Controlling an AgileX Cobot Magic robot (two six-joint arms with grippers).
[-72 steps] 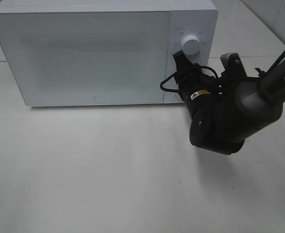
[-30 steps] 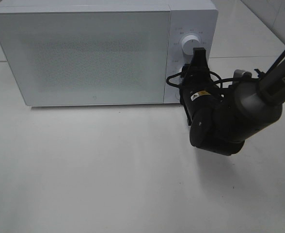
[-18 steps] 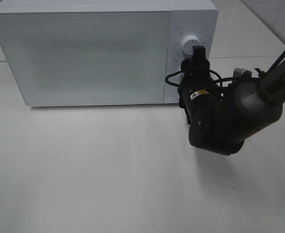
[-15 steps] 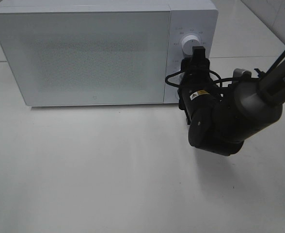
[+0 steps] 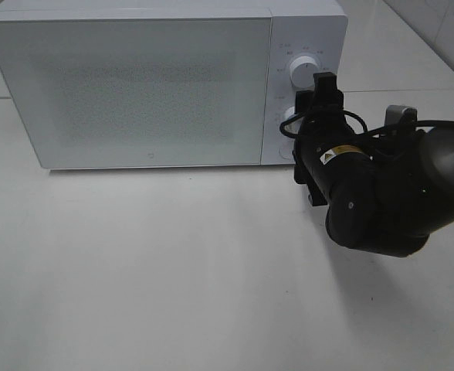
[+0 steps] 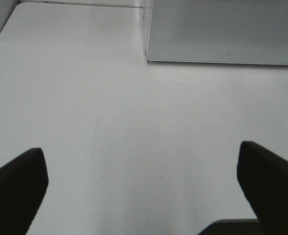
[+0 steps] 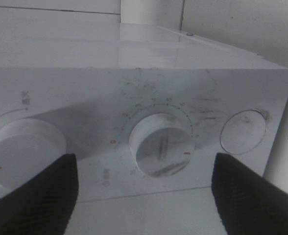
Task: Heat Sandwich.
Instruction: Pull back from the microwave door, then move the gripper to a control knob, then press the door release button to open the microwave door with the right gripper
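The sandwich is out of view. The white microwave (image 5: 134, 85) stands at the back with its door shut. Its control panel has an upper knob (image 5: 303, 71) and a lower knob (image 5: 289, 116). My right gripper (image 5: 324, 83) hovers just in front of the panel, a little apart from it. In the right wrist view the right gripper (image 7: 144, 196) is open and empty, facing the lower knob (image 7: 161, 151), with the upper knob (image 7: 24, 152) and a round button (image 7: 243, 131) to either side. My left gripper (image 6: 144, 191) is open and empty over the bare table.
The white table (image 5: 173, 263) runs in front of the microwave. My bulky right arm (image 5: 381, 189) hangs over the table's right side. In the left wrist view the microwave's lower corner (image 6: 149, 58) shows far off.
My right gripper turned upright at the lower knob, then drew back to the right, away from the panel. The lower knob is still partly hidden.
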